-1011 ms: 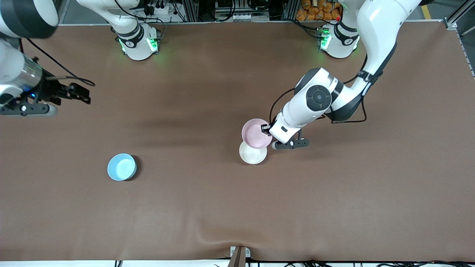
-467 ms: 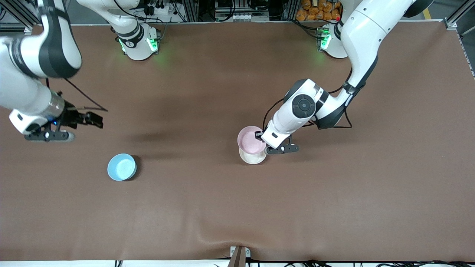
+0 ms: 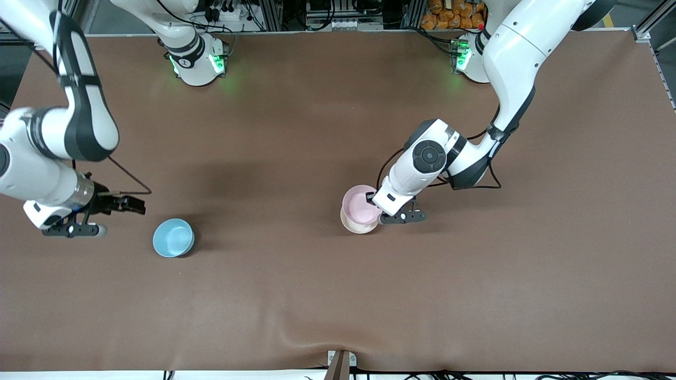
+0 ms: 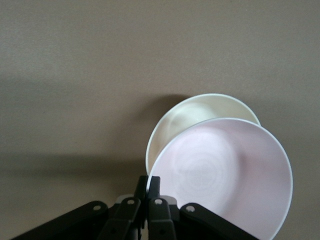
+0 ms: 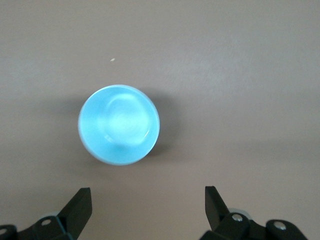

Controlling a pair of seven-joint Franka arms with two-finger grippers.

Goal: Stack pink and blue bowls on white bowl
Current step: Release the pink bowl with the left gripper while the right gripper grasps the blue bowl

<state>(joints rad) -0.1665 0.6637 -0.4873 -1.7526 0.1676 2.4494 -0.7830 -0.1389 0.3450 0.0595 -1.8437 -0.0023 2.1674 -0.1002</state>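
Over the white bowl: the pink bowl [image 3: 360, 206] hangs in the left tool [image 3: 373, 198], whose fingers are clamped together on its rim.
Offset: in the left wrist view the pink bowl [image 4: 225, 175] covers most of the white bowl [image 4: 200, 112] but sits off-centre, leaving a crescent of white rim bare (so the two are not yet nested, by my reading).
White bowl: it stands on the bench [image 3: 338, 290] near the middle, its rim [image 3: 353, 227] peeking out at about 7 o'clock from the pink one in the front view.
Blue bowl: it rests on the bench [image 3: 173, 237] toward the right arm's end, well apart from the stack.
Right tool: it hovers [image 3: 121, 203] with fingers spread apart, the blue bowl at roughly 4 o'clock from it in the front view; this arm is clearly the closer one.
Wrist check: the blue bowl [image 5: 119, 131] is just ahead of the spread fingers [image 5: 80, 205], not yet between them.
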